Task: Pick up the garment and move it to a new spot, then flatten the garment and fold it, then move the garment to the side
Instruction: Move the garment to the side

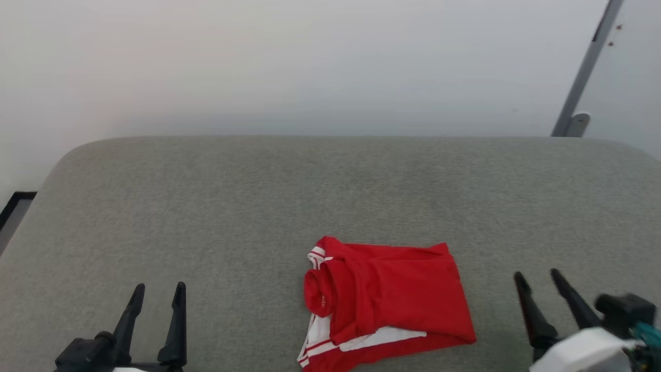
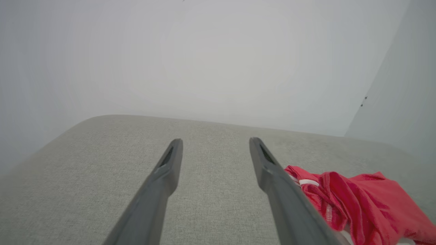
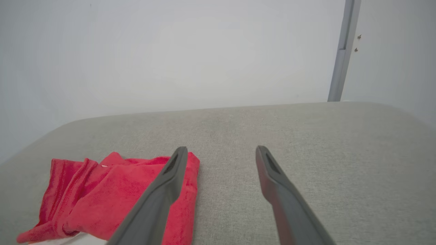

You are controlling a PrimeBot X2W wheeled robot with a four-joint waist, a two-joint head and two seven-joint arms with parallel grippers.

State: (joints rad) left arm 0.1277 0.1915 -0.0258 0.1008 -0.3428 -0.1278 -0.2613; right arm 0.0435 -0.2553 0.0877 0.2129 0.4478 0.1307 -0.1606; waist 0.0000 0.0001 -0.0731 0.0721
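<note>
- Claws both spread wide, nothing between the fingers: left gripper at lower left of head view, right gripper at lower right. Neither touches cloth there.
- garment: bright red, roughly folded into a lumpy block. It lies on the grey padded surface near its front edge, between the two grippers.
- Cut off: garment's near edge runs out the bottom of head view.
- Part hidden: white bands & red-white stripe trim peek out at its left & lower sides, rest tucked under the top red layer. Sleeves can't be made out.
- Left wrist view: garment at lower right, partly behind one dark finger & clipped by the frame edges. White trim just shows beside that finger.
- Right wrist view: garment at lower left, one corner behind a finger. Contact can't be judged there; head view shows a gap.
- Left arm pose: fingers point up head view, nearly parallel, leaning slightly right. Base is cut by the bottom edge.
- Right arm pose: fingers lean up & to the left. Pale forearm shell, dark wrist block & a bit of teal sit in the corner, mostly out of frame & blurred.
- Outward: surface has rounded far corners, w/ pale wall behind.
- Grey post slants at upper right; dark-framed strip at the left edge, too little shown to identify.
</note>
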